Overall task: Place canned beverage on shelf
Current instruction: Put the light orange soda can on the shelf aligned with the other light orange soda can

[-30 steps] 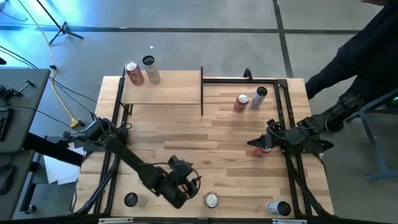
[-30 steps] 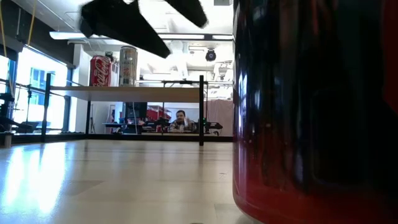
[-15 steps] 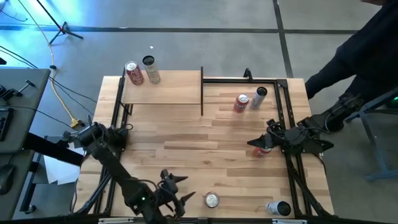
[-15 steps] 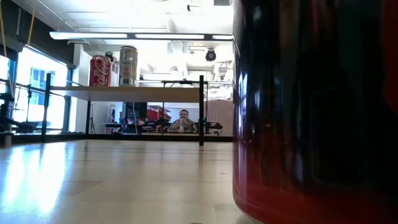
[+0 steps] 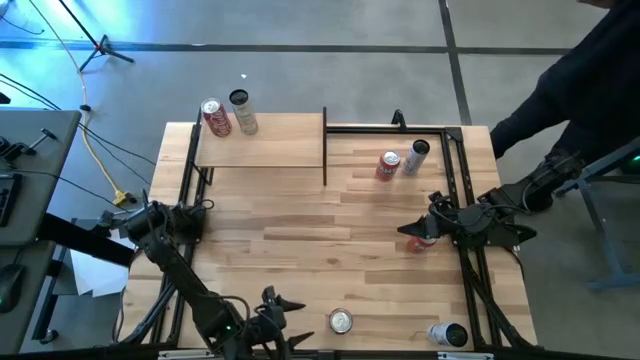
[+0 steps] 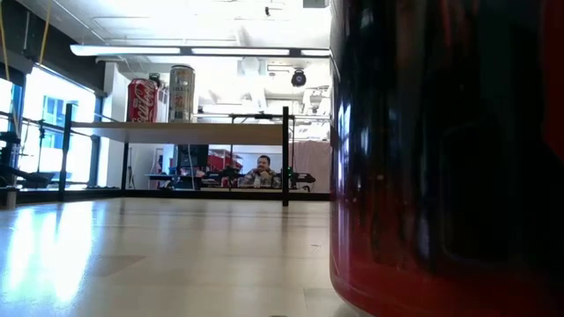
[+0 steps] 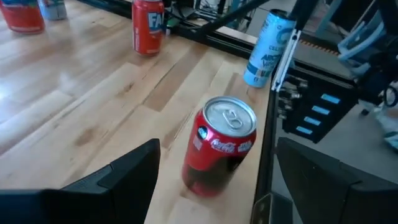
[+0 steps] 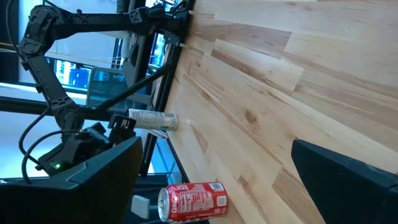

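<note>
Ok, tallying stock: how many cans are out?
8: two cans on the shelf, two at rear right, one by the right pincer, two at the front edge, and a dark-topped one front left. That last one is hidden under the left arm now.

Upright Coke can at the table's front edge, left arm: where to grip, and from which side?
Grip the Coke can across its straight side wall, about mid-height, with the left claw coming in level from the left arm's side. The can stands upright, tab up, so its round wall suits the open claw, and nothing crowds either side.
</note>
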You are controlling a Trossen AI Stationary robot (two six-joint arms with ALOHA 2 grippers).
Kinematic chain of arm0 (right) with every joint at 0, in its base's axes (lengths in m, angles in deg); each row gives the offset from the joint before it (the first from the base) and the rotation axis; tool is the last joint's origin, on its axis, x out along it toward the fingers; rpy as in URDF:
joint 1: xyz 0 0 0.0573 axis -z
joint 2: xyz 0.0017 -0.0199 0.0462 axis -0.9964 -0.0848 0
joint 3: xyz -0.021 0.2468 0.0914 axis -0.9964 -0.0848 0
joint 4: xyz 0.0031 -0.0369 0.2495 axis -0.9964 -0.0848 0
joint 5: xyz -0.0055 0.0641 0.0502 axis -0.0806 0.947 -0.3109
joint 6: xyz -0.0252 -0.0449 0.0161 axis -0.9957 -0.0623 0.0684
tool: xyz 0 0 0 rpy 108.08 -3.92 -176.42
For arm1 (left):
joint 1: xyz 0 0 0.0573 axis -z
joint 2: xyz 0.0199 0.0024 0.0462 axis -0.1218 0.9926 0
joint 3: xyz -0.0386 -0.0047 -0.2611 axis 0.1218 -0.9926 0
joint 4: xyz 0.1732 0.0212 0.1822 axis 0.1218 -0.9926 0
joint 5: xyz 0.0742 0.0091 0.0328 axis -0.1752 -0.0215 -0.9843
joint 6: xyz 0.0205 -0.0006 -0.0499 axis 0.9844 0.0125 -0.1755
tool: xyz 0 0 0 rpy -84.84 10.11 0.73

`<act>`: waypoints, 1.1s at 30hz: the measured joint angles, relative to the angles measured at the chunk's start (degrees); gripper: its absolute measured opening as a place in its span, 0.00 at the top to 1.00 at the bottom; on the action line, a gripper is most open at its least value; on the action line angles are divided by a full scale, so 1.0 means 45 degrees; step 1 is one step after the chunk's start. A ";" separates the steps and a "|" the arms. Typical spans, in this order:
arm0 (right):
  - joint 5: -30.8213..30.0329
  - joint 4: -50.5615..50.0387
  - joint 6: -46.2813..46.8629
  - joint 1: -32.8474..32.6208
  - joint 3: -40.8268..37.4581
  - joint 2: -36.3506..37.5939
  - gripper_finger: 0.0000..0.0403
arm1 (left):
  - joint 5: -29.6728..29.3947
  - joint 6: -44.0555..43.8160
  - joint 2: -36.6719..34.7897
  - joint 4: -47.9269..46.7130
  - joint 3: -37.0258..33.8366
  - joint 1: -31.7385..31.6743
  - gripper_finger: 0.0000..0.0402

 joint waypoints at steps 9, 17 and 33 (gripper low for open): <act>-0.0004 0.0001 0.0000 0.0000 0.0000 -0.0005 0.01 | -0.0344 0.0478 -0.0136 -0.0530 0.0000 -0.0730 0.26; 0.0000 -0.0003 0.0000 -0.0003 0.0000 -0.0005 0.01 | 0.3364 0.0295 -0.0146 -0.1024 0.0000 -0.3397 0.26; -0.0005 -0.0009 0.0000 0.0002 0.0003 0.0000 0.01 | 0.3040 -0.2478 -0.0812 -0.6777 0.0000 -0.4358 0.26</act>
